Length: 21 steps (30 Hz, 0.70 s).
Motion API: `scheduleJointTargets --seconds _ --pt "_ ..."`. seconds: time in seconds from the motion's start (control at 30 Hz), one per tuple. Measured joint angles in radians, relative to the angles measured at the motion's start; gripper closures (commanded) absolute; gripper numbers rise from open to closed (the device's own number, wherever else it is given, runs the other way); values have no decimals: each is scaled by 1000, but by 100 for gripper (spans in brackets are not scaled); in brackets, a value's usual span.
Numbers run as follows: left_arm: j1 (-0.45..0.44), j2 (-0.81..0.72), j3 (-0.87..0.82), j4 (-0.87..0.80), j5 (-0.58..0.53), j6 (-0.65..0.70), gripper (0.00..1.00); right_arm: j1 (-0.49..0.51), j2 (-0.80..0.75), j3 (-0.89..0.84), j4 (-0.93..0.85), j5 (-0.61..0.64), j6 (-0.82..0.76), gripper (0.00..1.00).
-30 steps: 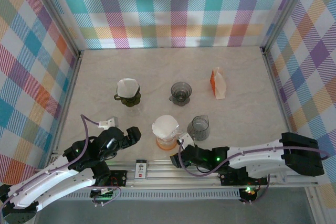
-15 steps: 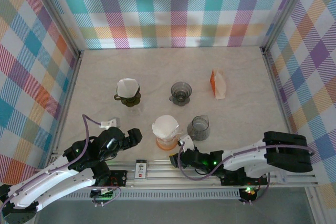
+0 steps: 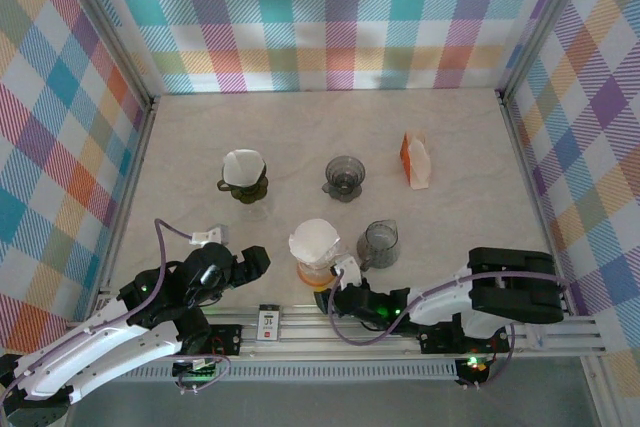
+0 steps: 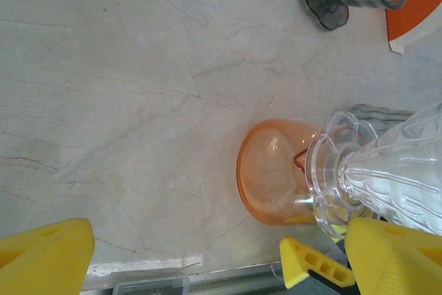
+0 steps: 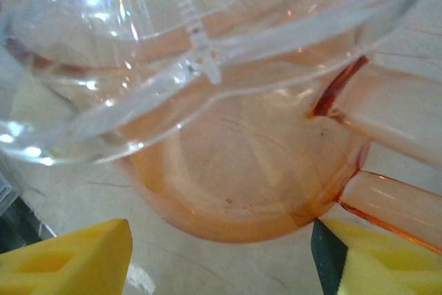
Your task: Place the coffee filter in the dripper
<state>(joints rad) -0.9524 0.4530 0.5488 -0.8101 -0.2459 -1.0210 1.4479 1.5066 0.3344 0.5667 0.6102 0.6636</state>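
Note:
A white coffee filter (image 3: 314, 239) sits in a clear dripper (image 4: 376, 177) that stands on an orange glass cup (image 3: 316, 272) near the table's front edge. My right gripper (image 3: 334, 292) is low at the cup's near right side. In the right wrist view it (image 5: 221, 260) is open, with the cup's base (image 5: 235, 177) just ahead between the yellow fingers. My left gripper (image 3: 257, 260) is open to the left of the cup, with bare table between its fingers (image 4: 41, 253).
A second white filter (image 3: 243, 165) rests in an olive dripper further back on the left. An empty grey dripper (image 3: 345, 177), an orange filter packet (image 3: 415, 159) and a clear grey cup (image 3: 378, 243) stand nearby. The metal rail (image 3: 300, 327) runs along the near edge.
My right arm has slid left along the front edge, bringing its gripper up to the orange cup. The left arm has hardly moved.

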Motion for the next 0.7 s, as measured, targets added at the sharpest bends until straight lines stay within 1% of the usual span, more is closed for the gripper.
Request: scheduleJointTargets --seconds 0.13,0.37,0.7 --pt "0 -8 0 0 3 -4 7 -23 28 14 33 0 -21 30" --pt "0 -21 -10 0 9 -16 8 -98 73 61 68 -19 -52 31" --pt "0 -33 -38 -1 21 -40 9 -240 202 180 115 -87 -74 32"
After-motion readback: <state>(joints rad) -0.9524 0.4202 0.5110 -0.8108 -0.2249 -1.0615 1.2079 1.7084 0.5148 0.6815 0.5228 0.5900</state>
